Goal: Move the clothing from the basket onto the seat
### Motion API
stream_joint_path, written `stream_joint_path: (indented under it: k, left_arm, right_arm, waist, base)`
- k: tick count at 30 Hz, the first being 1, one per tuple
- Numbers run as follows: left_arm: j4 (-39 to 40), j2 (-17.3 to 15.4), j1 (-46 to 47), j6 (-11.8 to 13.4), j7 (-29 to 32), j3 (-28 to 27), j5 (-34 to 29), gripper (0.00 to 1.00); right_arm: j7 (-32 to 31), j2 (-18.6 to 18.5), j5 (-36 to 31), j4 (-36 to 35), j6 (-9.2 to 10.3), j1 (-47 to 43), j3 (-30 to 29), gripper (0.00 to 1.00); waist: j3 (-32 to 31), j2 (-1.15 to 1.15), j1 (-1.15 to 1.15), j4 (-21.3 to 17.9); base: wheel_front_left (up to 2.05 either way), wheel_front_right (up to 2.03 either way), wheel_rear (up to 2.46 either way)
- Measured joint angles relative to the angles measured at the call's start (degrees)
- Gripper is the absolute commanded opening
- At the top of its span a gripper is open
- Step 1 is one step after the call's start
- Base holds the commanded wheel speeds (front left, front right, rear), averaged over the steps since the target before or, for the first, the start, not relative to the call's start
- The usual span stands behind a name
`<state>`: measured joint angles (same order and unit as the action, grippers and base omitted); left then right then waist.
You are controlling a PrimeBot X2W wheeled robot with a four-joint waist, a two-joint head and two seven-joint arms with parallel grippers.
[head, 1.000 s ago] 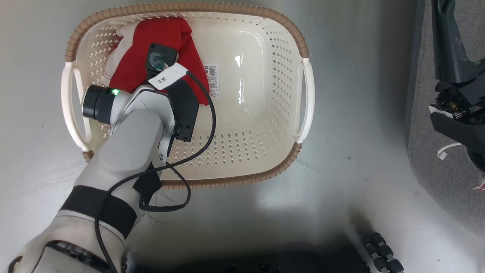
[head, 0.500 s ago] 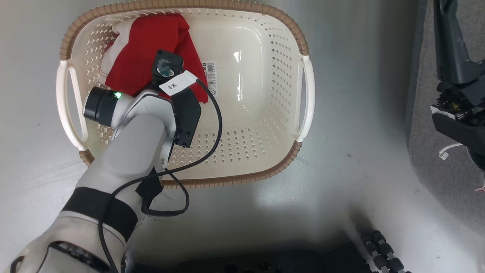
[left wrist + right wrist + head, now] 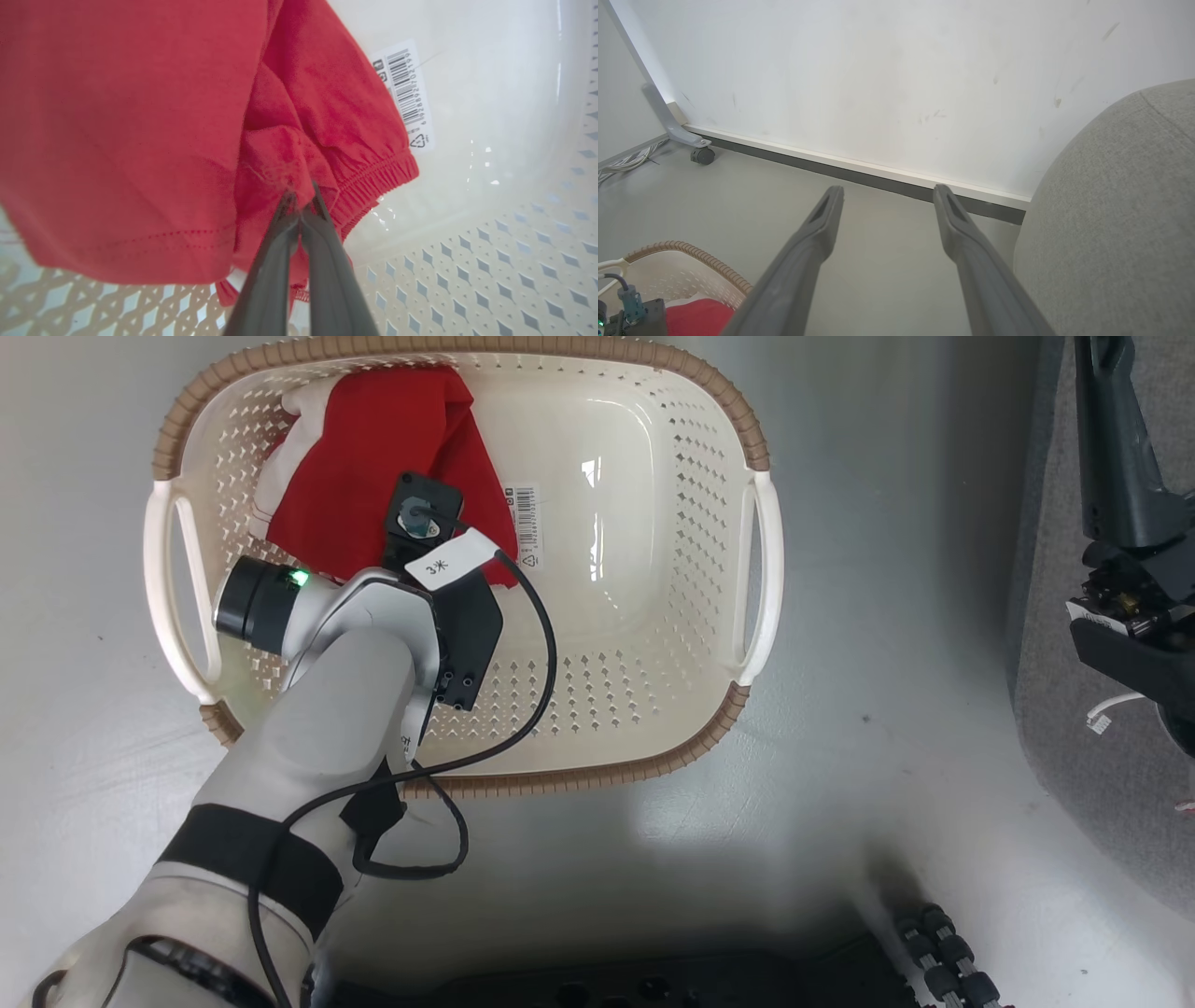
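Pinching a fold of the clothing (image 3: 140, 116) is the step you have in hand. Your left gripper (image 3: 301, 200) is clamped tight on a bunched ridge of red fabric just beside the elastic cuff, with cloth caught between its tips. The garment lies in the basket (image 3: 597, 737), heaped toward ten o'clock of the floor in the head view, one edge just beside the barcode sticker (image 3: 404, 93).

I judge this to be the pick-up, with the lift not yet made. Next you need a straight rise clear of the brown rim (image 3: 579, 782), then a swing toward three o'clock, where the seat (image 3: 1111, 210) sits (your right gripper (image 3: 887, 193) hangs near it, jaws spread wide and holding nothing).

The cloth is soft, thin jersey with a stitched hem and a gathered cuff. Expect it to drape and trail, and perhaps to snag on the perforated wall. The basket is smooth, glossy plastic with rounded corners, while the seat is coarse grey weave, bulging at its edge
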<state>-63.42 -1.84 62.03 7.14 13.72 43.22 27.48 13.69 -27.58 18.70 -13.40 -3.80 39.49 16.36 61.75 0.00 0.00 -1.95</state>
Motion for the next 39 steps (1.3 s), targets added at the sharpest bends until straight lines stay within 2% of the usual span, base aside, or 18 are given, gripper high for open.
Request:
stream_joint_path:
  k: [8,12,17,23,25,31,39]
  left_arm:
    - [2.7,0.0,-0.2,0.0,-4.3,-2.3,2.4,0.00]
    - [5.3,0.0,-1.9,0.0,-9.8,-6.7,8.0,0.00]
    - [8.9,0.0,-6.0,0.0,-16.8,-8.8,11.8,0.00]
    - [12.4,0.0,-9.1,-0.2,-25.0,-11.7,14.9,0.00]
    - [13.3,0.0,-10.0,-1.2,-27.5,-12.5,15.2,0.00]
    - [18.2,-0.2,-13.6,-2.3,-28.2,-14.0,15.0,0.00]
    - [26.8,-2.4,-19.5,-2.9,-28.2,-16.4,13.9,0.00]
  right_arm:
    - [0.0,0.1,0.0,1.3,0.00,-0.5,0.0,1.00]
    - [0.3,1.2,0.2,3.2,0.24,-1.5,-0.1,1.00]
    - [0.6,2.2,0.9,5.5,0.56,-4.3,-0.7,1.00]
    - [0.6,2.5,1.6,7.1,1.29,-7.0,-2.2,1.00]
    - [0.8,2.7,2.0,7.5,1.34,-7.6,-2.7,1.00]
    - [1.0,2.8,2.0,8.9,1.34,-9.2,-4.3,1.00]
    - [1.0,3.3,2.0,10.3,1.27,-11.9,-4.8,1.00]
  waist:
    - [-1.1,0.00,0.00,0.6]
    - [-2.7,0.00,0.00,1.0]
    - [-5.7,0.00,0.00,1.7]
    - [-10.1,0.00,0.00,3.0]
    - [-11.6,0.00,0.00,3.5]
    - [-17.3,0.00,0.00,5.5]
    - [-24.0,0.00,-0.01,7.3]
  base:
    - [0.00,0.00,0.00]
    - [0.00,0.00,0.00]
    - [0.00,0.00,0.00]
    - [0.00,0.00,0.00]
    - [0.00,0.00,0.00]
    - [0.00,0.00,0.00]
    - [0.00,0.00,0.00]
